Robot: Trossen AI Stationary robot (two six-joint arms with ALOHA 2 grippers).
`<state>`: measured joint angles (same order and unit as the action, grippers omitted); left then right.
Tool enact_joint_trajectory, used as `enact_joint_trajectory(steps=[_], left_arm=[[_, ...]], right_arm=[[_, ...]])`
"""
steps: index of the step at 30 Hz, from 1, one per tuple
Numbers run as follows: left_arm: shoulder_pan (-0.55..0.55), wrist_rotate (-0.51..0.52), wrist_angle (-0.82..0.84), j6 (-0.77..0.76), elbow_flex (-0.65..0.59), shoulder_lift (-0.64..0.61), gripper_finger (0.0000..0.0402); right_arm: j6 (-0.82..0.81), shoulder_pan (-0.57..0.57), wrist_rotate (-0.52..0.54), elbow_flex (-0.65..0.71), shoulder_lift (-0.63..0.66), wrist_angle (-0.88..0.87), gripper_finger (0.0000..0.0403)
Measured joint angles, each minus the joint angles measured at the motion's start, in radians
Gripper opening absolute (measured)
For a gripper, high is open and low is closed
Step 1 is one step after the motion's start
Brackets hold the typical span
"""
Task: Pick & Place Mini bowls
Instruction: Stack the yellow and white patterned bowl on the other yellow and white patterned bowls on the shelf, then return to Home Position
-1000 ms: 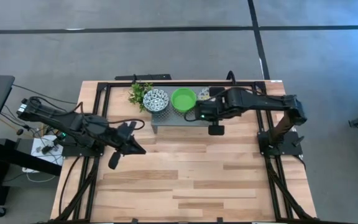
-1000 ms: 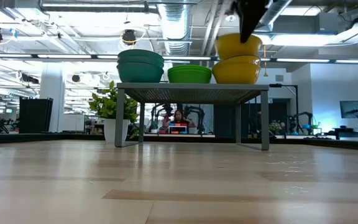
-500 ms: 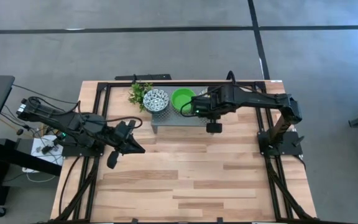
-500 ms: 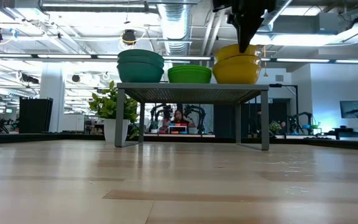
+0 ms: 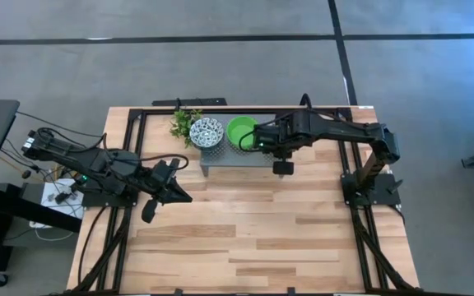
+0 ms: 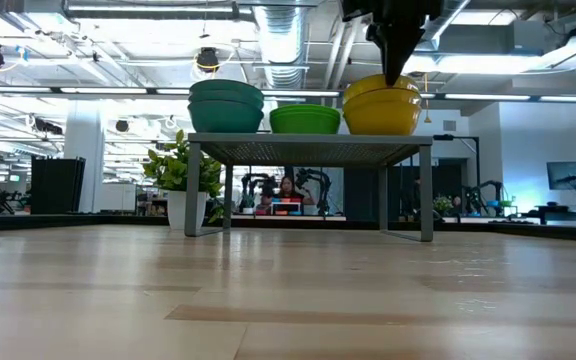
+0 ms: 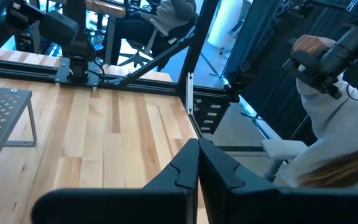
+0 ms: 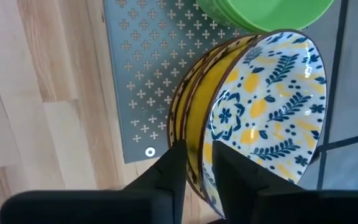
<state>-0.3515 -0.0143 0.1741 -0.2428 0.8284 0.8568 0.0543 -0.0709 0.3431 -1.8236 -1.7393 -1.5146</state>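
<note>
We see broad bare desk point(image 5: 253, 238) in front of the grey perforated stand point(image 5: 233, 158), open to approach. The stand's top is crowded: blue-patterned bowls point(image 5: 206, 131), green bowls point(image 5: 241, 131) and yellow bowls point(image 6: 380, 103) sit side by side, with the right gripper point(image 8: 199, 163) straddling the top yellow bowl's rim. A plant sprig point(image 5: 184, 124) blocks the stand's left end. The left gripper point(image 5: 174, 191) occupies the desk's left side.

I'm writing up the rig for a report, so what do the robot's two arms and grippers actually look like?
Both arms are dark, nearly black, jointed and slim. The left arm trails black cables at its base; the right arm shows a small green light near its wrist. Each ends in a gripper, the left gripper and the right gripper, with two flat, tapering matte black fingers.
</note>
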Motion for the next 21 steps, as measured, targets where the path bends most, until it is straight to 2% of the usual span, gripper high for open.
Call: enact_joint_trajectory(steps=[7,13,18,21], left_arm=[[0.000,0.000,-0.004,0.000,0.000,0.000,0.0010],[0.001,0.018,-0.034,0.000,0.000,0.001,0.0008],[0.037,0.031,-0.057,0.004,0.000,-0.015,0.0010],[0.083,0.031,-0.055,0.047,0.000,-0.047,0.0011]], right_arm=[[0.001,0.041,-0.002,-0.045,0.001,-0.020,0.0078],[-0.056,0.085,-0.003,-0.190,0.022,-0.045,0.0077],[-0.058,0.151,-0.003,-0.205,0.122,0.015,0.0077],[-0.031,0.220,-0.007,-0.159,0.208,0.141,0.0077]])
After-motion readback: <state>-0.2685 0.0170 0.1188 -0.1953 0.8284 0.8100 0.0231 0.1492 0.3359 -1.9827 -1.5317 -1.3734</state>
